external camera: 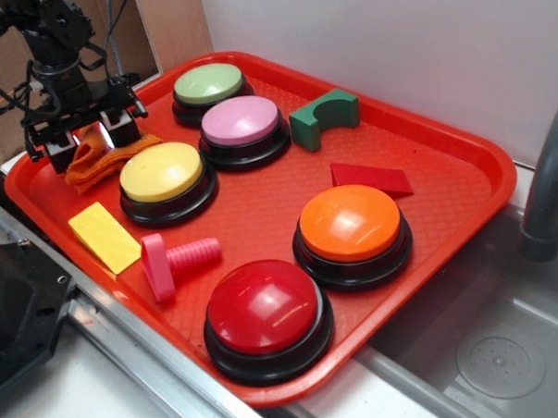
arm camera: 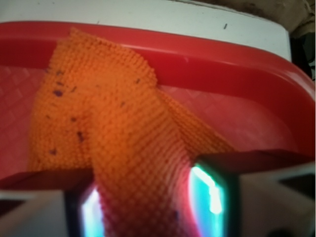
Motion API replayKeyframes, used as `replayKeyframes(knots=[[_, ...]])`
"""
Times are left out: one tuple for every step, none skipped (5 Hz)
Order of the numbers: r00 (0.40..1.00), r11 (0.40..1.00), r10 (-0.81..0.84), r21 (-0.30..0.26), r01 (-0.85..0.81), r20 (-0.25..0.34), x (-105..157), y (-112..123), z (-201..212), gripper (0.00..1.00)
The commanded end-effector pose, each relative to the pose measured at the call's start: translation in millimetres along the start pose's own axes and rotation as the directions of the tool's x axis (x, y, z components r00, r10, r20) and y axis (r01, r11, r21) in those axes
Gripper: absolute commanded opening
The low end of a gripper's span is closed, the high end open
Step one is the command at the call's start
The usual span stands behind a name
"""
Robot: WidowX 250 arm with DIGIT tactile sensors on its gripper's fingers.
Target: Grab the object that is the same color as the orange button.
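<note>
The orange knitted rag (external camera: 98, 160) lies bunched at the tray's left rim, beside the yellow button. In the wrist view the rag (arm camera: 113, 133) fills the middle, and a fold of it runs up between my two fingers. My gripper (external camera: 88, 138) is shut on the rag, pinching that fold; in the wrist view the gripper (arm camera: 143, 207) has the cloth pressed between both pads. The orange button (external camera: 351, 223), a glossy dome on a black base, sits at the tray's right middle, far from my gripper.
On the red tray (external camera: 446, 207): yellow button (external camera: 162, 173), pink button (external camera: 241, 121), green button (external camera: 208, 84), red button (external camera: 263, 308), yellow flat block (external camera: 105, 236), pink screw-shaped toy (external camera: 175, 260), green arch block (external camera: 322, 116), red wedge (external camera: 371, 179). A grey sink (external camera: 495, 357) lies right.
</note>
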State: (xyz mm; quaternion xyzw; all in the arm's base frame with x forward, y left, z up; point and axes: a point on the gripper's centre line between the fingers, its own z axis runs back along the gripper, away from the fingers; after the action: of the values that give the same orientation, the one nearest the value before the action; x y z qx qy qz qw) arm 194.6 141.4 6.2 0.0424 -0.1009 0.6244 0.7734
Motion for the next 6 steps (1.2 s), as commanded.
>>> replayKeyframes(knots=[[0.946, 0.950, -0.312, -0.012, 0.312, -0.085, -1, -11, 36, 0.00], [0.859, 0.864, -0.504, -0.039, 0.502, -0.088, -15, -20, 75, 0.00], [0.736, 0.736, -0.673, -0.146, 0.660, -0.066, -33, -26, 108, 0.00], [0.583, 0.580, -0.810, -0.239, 0.779, -0.065, -59, -32, 145, 0.00], [0.495, 0.482, -0.869, -0.269, 0.834, -0.023, -83, -32, 168, 0.00], [0.424, 0.401, -0.906, -0.295, 0.867, 0.014, -105, -30, 184, 0.00]])
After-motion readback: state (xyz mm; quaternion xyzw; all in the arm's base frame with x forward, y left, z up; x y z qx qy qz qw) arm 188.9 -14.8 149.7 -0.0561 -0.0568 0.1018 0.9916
